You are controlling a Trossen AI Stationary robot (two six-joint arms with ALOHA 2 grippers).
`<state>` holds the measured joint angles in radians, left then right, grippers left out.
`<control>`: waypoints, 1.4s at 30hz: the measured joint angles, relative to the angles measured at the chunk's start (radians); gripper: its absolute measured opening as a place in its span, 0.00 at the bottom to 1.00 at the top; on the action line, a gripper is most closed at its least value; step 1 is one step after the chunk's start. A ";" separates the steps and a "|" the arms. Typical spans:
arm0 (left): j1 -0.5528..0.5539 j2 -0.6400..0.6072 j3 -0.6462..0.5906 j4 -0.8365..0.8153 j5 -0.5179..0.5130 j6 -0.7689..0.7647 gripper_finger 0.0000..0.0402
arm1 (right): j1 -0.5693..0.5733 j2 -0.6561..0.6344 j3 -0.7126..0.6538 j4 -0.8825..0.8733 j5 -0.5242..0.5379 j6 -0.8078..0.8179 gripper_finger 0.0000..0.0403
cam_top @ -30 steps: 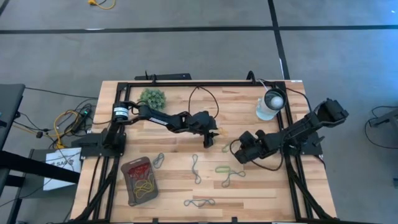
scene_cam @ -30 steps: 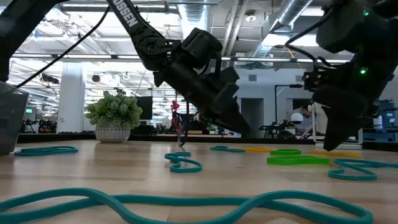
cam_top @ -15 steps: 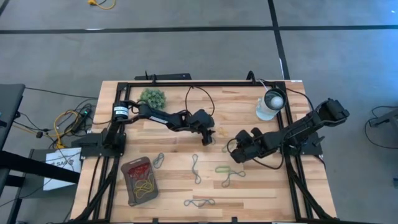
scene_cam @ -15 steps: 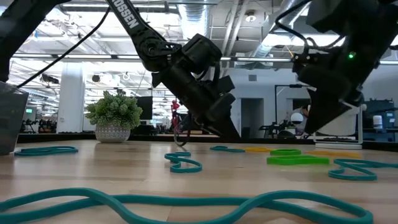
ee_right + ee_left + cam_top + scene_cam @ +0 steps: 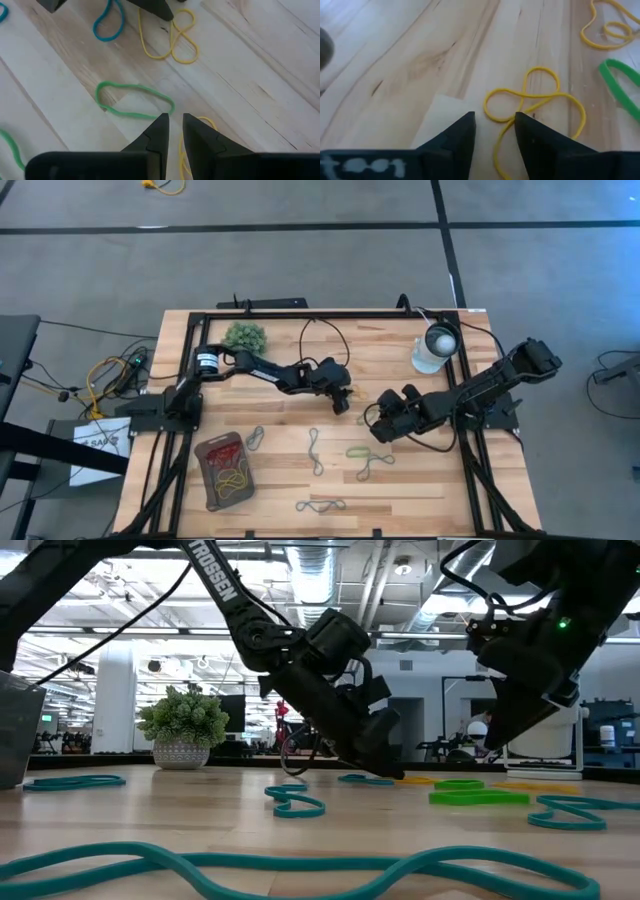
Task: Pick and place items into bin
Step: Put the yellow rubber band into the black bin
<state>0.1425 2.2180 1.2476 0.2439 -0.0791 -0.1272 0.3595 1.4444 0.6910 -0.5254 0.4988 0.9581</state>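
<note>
My left gripper (image 5: 494, 119) stands open, low over the table's middle (image 5: 341, 406), with its fingers on either side of one strand of a yellow rubber-band loop (image 5: 532, 100) that lies flat on the wood. My right gripper (image 5: 174, 120) hangs a little above the table to the right (image 5: 377, 430). Its fingers are narrowly apart with nothing between them, and a second yellow loop (image 5: 204, 122) lies on the wood below it. The dark bin (image 5: 222, 470) sits near the front left with red and yellow loops in it. My left gripper comes down slanting from the table's far left, its fingertips (image 5: 392, 772) down at the wood. One strand of the yellow loop (image 5: 512, 120) runs between the fingers, close by one tip. I cannot tell whether a finger touches it.
Loose loops lie between the grippers and the front edge: a green one (image 5: 132, 102), blue-grey ones (image 5: 315, 450) and one by the front edge (image 5: 320, 505). A fuzzy green plant ball (image 5: 245, 336) and a white round object (image 5: 437, 345) stand at the back inside the black frame (image 5: 300, 313).
My left gripper has sunk toward the table and tipped further down, coming over the yellow loop. My right gripper has risen a little off the table and shifted slightly toward the left, then kept still.
</note>
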 joint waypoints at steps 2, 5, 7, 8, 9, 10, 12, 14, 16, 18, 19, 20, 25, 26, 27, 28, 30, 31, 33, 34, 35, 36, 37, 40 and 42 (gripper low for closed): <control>0.001 0.000 0.001 -0.013 0.000 -0.002 0.30 | 0.000 0.000 0.000 -0.005 0.000 0.000 0.13; 0.002 -0.006 0.001 -0.031 0.012 0.012 0.20 | 0.000 0.000 0.000 -0.009 0.000 0.000 0.13; 0.004 -0.006 0.001 -0.032 0.033 0.031 0.10 | 0.000 0.000 0.000 -0.010 0.000 0.001 0.13; 0.005 -0.006 0.000 -0.032 0.044 0.037 0.05 | 0.000 0.000 0.000 -0.011 0.000 0.002 0.13; 0.003 -0.006 0.000 -0.035 0.046 0.037 0.03 | 0.000 0.000 0.000 -0.012 0.000 0.002 0.13; -0.002 -0.006 0.000 -0.036 0.045 0.037 0.02 | 0.000 0.000 0.000 -0.012 -0.001 0.002 0.13; -0.008 -0.027 0.000 -0.052 0.044 0.032 0.01 | 0.000 0.000 0.000 -0.010 -0.001 0.003 0.13; -0.020 -0.059 -0.005 -0.086 0.042 0.030 0.00 | 0.001 0.000 0.000 -0.003 -0.001 0.003 0.13; -0.037 -0.116 -0.011 -0.161 0.044 0.038 0.00 | 0.007 0.000 0.000 0.004 0.000 0.003 0.13; -0.055 -0.195 -0.013 -0.256 0.031 0.050 0.00 | 0.020 0.000 0.000 0.011 -0.001 0.003 0.13; -0.064 -0.248 -0.003 -0.311 0.019 0.060 0.00 | 0.027 0.000 0.000 0.014 -0.001 0.003 0.13; -0.073 -0.308 0.004 -0.379 -0.004 0.068 0.00 | 0.035 0.000 0.000 0.014 -0.001 0.007 0.13; -0.173 -0.576 0.040 -0.717 -0.127 0.068 0.00 | 0.064 0.000 0.000 0.015 0.000 0.022 0.13; -0.205 -0.630 0.047 -0.765 -0.142 0.059 0.00 | 0.067 0.000 0.000 0.015 0.000 0.025 0.13; -0.238 -0.688 0.055 -0.801 -0.158 0.048 0.00 | 0.071 0.000 0.000 0.018 -0.001 0.034 0.13; -0.275 -0.744 0.060 -0.845 -0.173 0.029 0.00 | 0.073 0.000 0.000 0.019 0.000 0.043 0.13; -0.350 -0.846 0.061 -0.925 -0.214 -0.035 0.00 | 0.078 0.000 0.000 0.018 0.000 0.062 0.13; -0.393 -0.885 0.060 -0.956 -0.234 -0.078 0.00 | 0.079 0.000 0.000 0.018 0.000 0.065 0.13; -0.489 -0.958 0.059 -1.014 -0.278 -0.167 0.00 | 0.080 0.000 0.000 0.023 -0.001 0.066 0.13; -0.539 -0.992 0.059 -1.037 -0.303 -0.208 0.00 | 0.080 0.000 0.000 0.030 0.000 0.065 0.13; -0.591 -1.019 0.060 -1.061 -0.329 -0.253 0.00 | 0.079 0.000 0.000 0.039 0.000 0.065 0.13; -0.643 -1.042 0.060 -1.092 -0.357 -0.299 0.00 | 0.079 0.000 0.000 0.048 0.000 0.065 0.13; -0.695 -1.057 0.060 -1.131 -0.388 -0.347 0.00 | 0.079 0.000 0.000 0.056 0.000 0.064 0.13; -0.830 -1.071 0.060 -1.280 -0.498 -0.536 0.00 | 0.079 0.000 0.000 0.068 0.000 0.063 0.13; -0.910 -1.068 0.058 -1.421 -0.536 -0.727 0.00 | 0.079 0.000 0.000 0.071 0.000 0.063 0.13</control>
<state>-0.7674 1.1496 1.3052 -1.1773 -0.6147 -0.8547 0.4385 1.4442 0.6910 -0.4547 0.4984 1.0210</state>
